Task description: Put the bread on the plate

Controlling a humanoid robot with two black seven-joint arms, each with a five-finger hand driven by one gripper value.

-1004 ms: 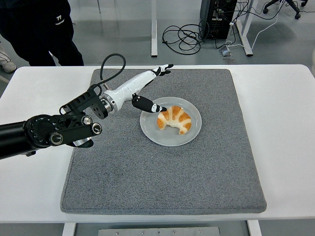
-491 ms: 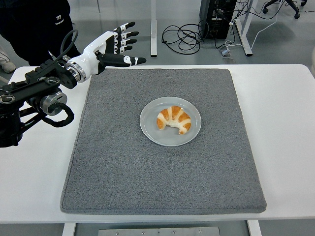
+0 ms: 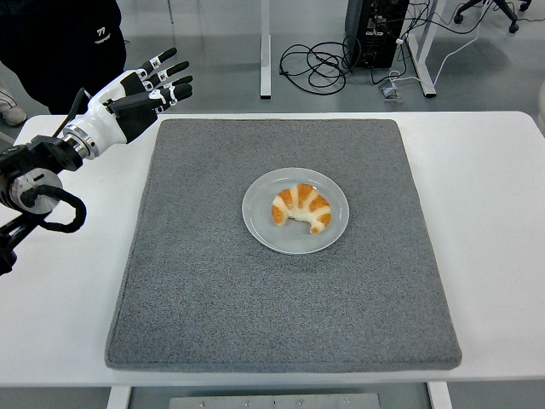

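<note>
A golden croissant (image 3: 301, 207) lies on a round pale grey plate (image 3: 257, 220) in the middle of the grey mat (image 3: 281, 298). My left hand (image 3: 152, 85) is raised over the table's far left corner, well away from the plate, fingers spread and holding nothing. Its black arm (image 3: 34, 183) comes in from the left edge. The right arm is out of view.
The grey mat covers most of the white table (image 3: 485, 213). A person in dark clothes (image 3: 64, 43) stands beyond the far left corner. Cables (image 3: 319, 64) and desk legs lie on the floor behind the table.
My left hand has drawn back from beside the croissant on the plate, up and to the far left, past the mat's corner. The croissant and plate have not moved.
</note>
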